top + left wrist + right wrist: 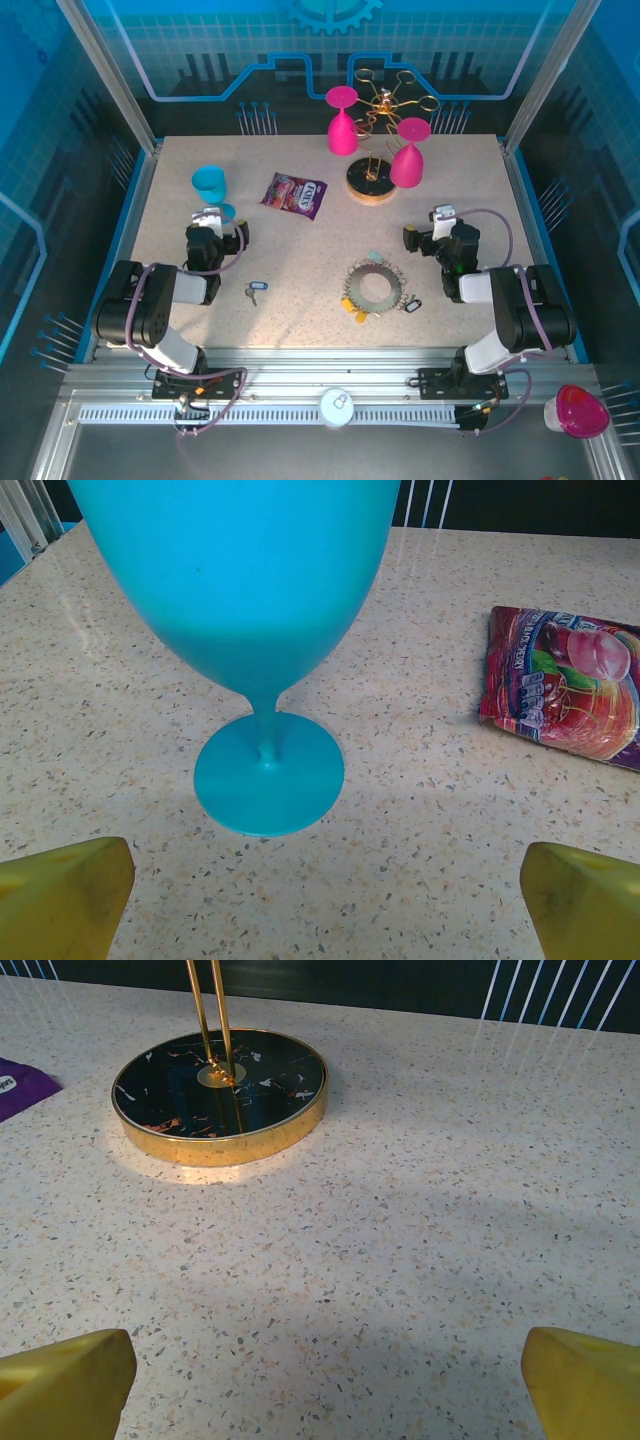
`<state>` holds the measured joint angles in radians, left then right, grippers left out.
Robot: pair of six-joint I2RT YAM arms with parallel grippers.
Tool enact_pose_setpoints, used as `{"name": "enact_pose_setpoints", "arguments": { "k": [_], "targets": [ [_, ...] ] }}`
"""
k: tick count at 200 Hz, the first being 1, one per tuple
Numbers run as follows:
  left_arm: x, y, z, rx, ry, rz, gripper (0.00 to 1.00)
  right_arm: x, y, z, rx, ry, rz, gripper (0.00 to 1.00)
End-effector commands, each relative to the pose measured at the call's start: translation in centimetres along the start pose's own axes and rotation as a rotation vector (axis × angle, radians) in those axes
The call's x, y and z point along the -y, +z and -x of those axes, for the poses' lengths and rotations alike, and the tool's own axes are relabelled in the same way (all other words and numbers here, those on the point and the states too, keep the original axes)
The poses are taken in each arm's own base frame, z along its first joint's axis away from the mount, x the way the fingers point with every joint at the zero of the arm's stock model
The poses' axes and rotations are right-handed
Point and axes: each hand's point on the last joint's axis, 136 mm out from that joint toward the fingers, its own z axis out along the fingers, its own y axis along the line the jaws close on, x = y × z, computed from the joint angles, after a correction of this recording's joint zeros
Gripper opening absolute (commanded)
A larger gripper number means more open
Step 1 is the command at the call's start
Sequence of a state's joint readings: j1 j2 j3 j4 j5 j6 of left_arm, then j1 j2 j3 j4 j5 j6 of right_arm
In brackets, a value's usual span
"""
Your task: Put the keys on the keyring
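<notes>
Keyring, a thin flat grey metal hoop fringed with small silver keys and plastic tags, lies on the speckled table between the arms, nearer the right one; one loose key with a blue tag lies well apart to its left. Left gripper has its yellow jaws spread before a smooth turquoise goblet, while the right gripper, equally spread and empty, faces a round gold-rimmed rack base.
</notes>
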<state>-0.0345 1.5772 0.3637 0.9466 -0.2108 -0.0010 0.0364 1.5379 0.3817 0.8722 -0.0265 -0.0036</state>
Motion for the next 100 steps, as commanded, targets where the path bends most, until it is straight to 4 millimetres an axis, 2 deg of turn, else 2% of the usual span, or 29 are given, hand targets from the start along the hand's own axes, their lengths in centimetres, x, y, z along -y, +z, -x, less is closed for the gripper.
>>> {"name": "enact_pose_setpoints", "arguments": {
  "k": [1, 100],
  "targets": [
    [0.28, -0.04, 1.23, 0.030, -0.014, -0.020, 0.99, 0.23, 0.30, 1.13, 0.027, -0.008, -0.011, 1.00],
    [0.30, -0.03, 1.22, 0.028, -0.014, -0.021, 0.99, 0.22, 0.26, 1.01, 0.025, -0.002, -0.004, 1.00]
  ]
}}
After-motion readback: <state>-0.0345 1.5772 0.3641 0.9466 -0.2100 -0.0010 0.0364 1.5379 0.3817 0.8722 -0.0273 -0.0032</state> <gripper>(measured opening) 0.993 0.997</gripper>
